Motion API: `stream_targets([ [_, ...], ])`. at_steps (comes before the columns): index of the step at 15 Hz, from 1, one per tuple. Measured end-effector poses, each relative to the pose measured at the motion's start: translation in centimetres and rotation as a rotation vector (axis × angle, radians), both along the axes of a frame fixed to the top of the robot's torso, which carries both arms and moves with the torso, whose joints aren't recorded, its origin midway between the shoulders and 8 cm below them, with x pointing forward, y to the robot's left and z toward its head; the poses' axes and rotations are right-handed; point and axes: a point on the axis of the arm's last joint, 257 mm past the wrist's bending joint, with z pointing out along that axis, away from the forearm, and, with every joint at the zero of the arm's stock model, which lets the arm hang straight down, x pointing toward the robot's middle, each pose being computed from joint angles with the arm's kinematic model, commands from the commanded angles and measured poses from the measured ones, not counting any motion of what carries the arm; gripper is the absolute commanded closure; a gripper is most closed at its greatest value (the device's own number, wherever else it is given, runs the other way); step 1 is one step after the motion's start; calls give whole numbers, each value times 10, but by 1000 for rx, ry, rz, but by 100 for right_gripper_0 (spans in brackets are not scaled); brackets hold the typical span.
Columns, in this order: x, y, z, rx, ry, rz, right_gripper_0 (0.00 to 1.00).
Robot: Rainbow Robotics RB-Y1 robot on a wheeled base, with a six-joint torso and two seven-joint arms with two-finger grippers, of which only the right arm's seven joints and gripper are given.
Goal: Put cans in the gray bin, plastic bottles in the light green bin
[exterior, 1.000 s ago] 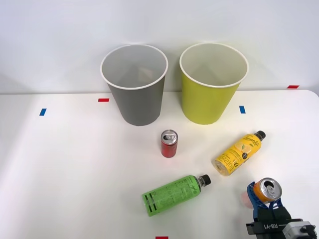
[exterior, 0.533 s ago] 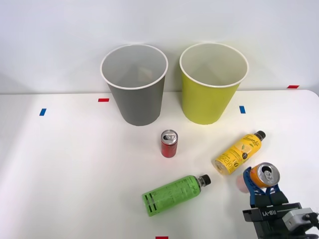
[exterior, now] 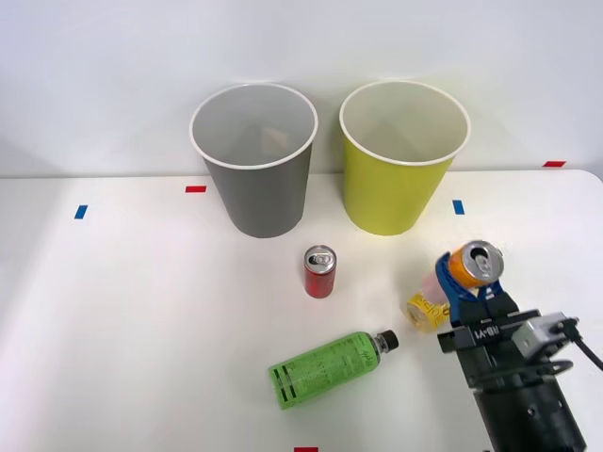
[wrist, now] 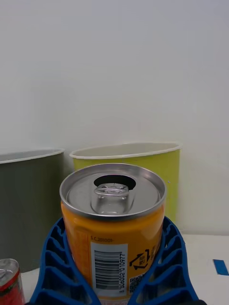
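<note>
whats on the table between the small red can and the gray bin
Nothing: in the front view, only bare white table separates the short red metal can from the tall tapered gray bin.

The front view looks down and forward from above the counter point(exterior: 141, 330), bins at 12 o'clock, while the wrist view sits close behind the gripper point(wrist: 114, 281), level and facing the wall; both share the orange can point(exterior: 468, 264), gray bin point(exterior: 254, 160) and green bin point(exterior: 403, 155).

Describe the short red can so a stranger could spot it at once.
Start at the gray bin on the white table. Just in front of it, slightly toward the light green bin, stands the red can. It is upright, free-standing and silver-topped, unlike the lying, black-capped green bottle.
</note>
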Motion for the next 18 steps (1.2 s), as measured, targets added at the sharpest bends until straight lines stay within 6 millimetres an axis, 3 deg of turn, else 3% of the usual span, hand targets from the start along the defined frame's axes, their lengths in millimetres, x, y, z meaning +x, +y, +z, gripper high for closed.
stream_targets([
  [6, 40, 46, 43, 28, -38, 140, 100],
  [11, 78, 86, 115, 15, -127, 225, 100],
  [18, 114, 167, 186, 41, -78, 369, 100],
])
